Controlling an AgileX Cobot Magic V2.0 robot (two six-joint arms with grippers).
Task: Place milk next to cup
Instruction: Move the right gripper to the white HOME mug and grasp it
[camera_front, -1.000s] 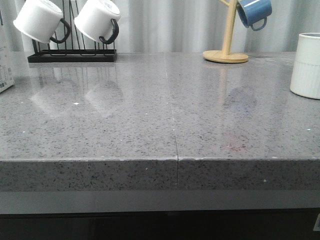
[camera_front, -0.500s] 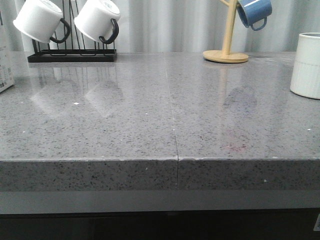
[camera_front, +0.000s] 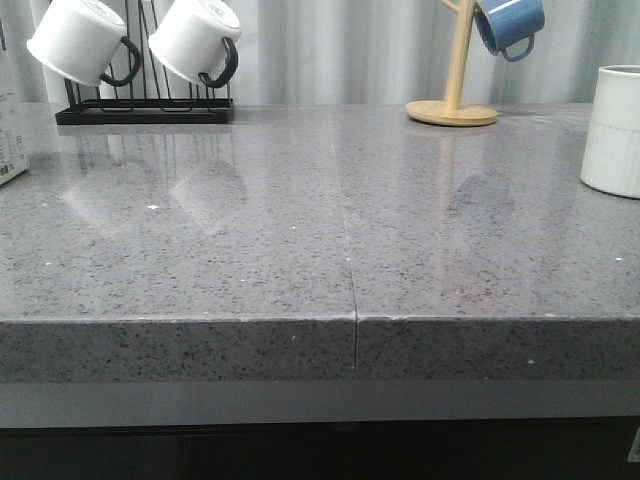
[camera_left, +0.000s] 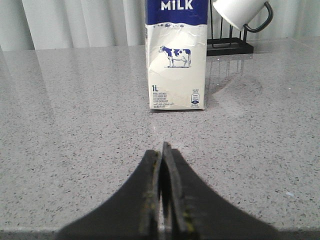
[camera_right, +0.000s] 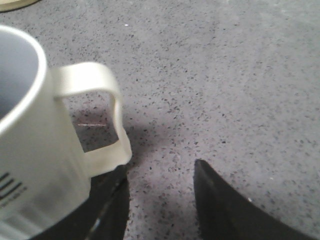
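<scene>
Front view: a grey speckled stone countertop (camera_front: 300, 230) fills the scene. The milk carton (camera_front: 10, 130) shows only as a sliver at the far left edge, and the white ribbed cup (camera_front: 611, 130) stands at the far right edge — the two are well apart, at opposite sides of the counter. At the back left, a black wire rack (camera_front: 145, 105) holds two white mugs with black handles (camera_front: 195, 40); at the back right, a blue mug (camera_front: 508, 25) hangs from a wooden mug tree (camera_front: 455, 85). Neither arm appears in this view.

Left wrist view: the milk carton (camera_left: 176, 55) stands upright on the counter, cow picture and "MILK" lettering facing the camera, near the rack. The left gripper (camera_left: 162, 150) sits low over the counter, short of the carton and not touching it, its fingers pressed together with nothing between them.

Right wrist view: the cup (camera_right: 40, 150) is close up, its handle (camera_right: 100, 120) just beside one finger. The right gripper (camera_right: 160, 175) is spread apart — nothing is held.
</scene>
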